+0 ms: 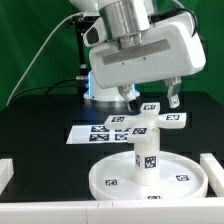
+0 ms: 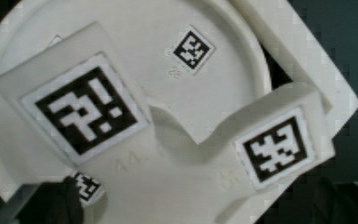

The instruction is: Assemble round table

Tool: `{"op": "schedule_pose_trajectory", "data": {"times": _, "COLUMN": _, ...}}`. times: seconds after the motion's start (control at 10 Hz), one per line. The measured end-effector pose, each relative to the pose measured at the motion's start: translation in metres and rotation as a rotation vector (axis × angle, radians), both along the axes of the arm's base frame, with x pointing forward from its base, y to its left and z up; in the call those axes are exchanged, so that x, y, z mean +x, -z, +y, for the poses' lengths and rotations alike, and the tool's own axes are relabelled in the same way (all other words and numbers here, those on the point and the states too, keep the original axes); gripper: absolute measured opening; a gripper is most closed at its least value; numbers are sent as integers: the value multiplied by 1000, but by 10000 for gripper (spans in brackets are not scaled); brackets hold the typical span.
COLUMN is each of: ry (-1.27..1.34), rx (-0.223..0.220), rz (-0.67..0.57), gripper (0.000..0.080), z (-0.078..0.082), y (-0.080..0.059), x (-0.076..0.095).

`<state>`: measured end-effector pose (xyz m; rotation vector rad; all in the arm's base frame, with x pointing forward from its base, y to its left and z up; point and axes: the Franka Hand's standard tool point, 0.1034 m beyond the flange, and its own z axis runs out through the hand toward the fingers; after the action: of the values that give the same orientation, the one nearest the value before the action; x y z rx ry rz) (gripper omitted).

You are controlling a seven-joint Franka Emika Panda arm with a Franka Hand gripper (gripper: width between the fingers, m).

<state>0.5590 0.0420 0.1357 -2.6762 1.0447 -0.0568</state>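
Exterior view: the large white rimmed round disc of plastic lies flat on the black table, near the front edge. A short white cylindrical post bearing a black-and-white square tag stands upright at about the disc's middle. The white cross-shaped four-armed base sits level on top of the post, with tags on its arms.

The arm's two-finger gripper hangs directly over the cross, under a bulky white housing. Its fingers are spread wide apart, one toward each side of the cross, with their tips just above the arms. They clamp nothing, and whether the tips touch the plastic cannot be told.

Behind the stack, toward the exterior view's left, lies the marker board — flat on the table and apart from the disc. White border rails edge the table at the sides and front.

Wrist view: the cross-shaped base fills the frame, with two tagged arms showing. The round disc lies beneath it and carries a small tag of its own.
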Motion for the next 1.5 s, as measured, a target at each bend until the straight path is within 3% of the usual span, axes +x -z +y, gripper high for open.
{"op": "schedule_pose_trajectory", "data": {"times": 0.1, "ry": -91, "rx": -8, "rz": -21, "gripper": 649, "z": -2, "y": -5, "x": 1}}
{"op": "schedule_pose_trajectory", "data": {"times": 0.4, "ry": -413, "rx": -32, "rz": -11, "gripper": 649, "z": 5, "y": 0, "x": -2}}
{"op": "schedule_pose_trajectory", "data": {"times": 0.7, "ry": -623, "rx": -58, "rz": -62, "gripper": 649, "z": 1, "y": 1, "x": -3}}
{"op": "schedule_pose_trajectory", "data": {"times": 1.0, "ry": -1138, "rx": -215, "rz": -113, "gripper": 649, "z": -7, "y": 2, "x": 8}}
{"op": "schedule_pose_trajectory", "data": {"times": 1.5, "ry": -1170, "rx": -213, "rz": -105, "gripper": 649, "z": -8, "y": 8, "x": 6}}
